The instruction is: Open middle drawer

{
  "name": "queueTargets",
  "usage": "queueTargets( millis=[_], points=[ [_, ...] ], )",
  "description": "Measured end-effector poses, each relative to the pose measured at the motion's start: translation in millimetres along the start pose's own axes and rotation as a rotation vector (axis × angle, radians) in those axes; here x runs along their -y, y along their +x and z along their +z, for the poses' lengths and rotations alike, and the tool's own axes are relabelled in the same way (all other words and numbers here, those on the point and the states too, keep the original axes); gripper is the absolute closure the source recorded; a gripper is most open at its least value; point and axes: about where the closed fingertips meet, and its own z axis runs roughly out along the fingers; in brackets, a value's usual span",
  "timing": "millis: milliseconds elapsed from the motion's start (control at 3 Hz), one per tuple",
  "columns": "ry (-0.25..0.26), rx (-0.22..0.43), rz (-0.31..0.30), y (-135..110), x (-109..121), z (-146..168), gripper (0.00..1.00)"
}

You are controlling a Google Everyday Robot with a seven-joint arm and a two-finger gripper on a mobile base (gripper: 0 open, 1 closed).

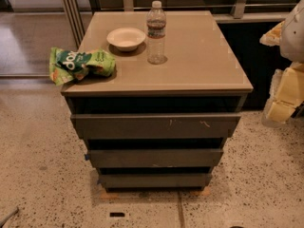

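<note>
The speckled terrazzo floor (38,175) fills the lower part of the view. At the upper left it meets a smoother, glossy stretch beside metal rails (71,8). A grey-brown cabinet (199,65) stands on it, its flat top facing me and three handleless drawer fronts stacked below.

The top drawer (156,126) is the widest front and has pale scratch marks towards its right. The middle drawer (156,157) sits directly under it, plain and unmarked, with a dark gap along its upper edge. The bottom drawer (154,180) is the narrowest, close to the floor.

My gripper (285,96) hangs at the right edge of the view, pale yellow and white and partly cut off by the frame. It is beside the cabinet's right side and higher than the top, well apart from the middle drawer. It touches and holds nothing that I can see. Its fingers are apart.

A crumpled green snack bag (80,64) lies on the left front corner of the top, overhanging the left edge. A clear plastic bottle (156,32) with a white cap stands upright near the middle; I cannot tell how full it is. Just to its left sits a shallow white bowl (126,38), showing only its own pale inside
</note>
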Motion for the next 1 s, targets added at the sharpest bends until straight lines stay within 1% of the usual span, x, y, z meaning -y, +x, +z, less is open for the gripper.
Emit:
queueTargets(
  millis=[333,667,1000],
  points=[
    [0.000,0.000,0.000,0,0,0,0.00],
    [0.000,0.000,0.000,0,0,0,0.13],
    [-0.023,0.039,0.012,-1,-4,22,0.37]
  ],
)
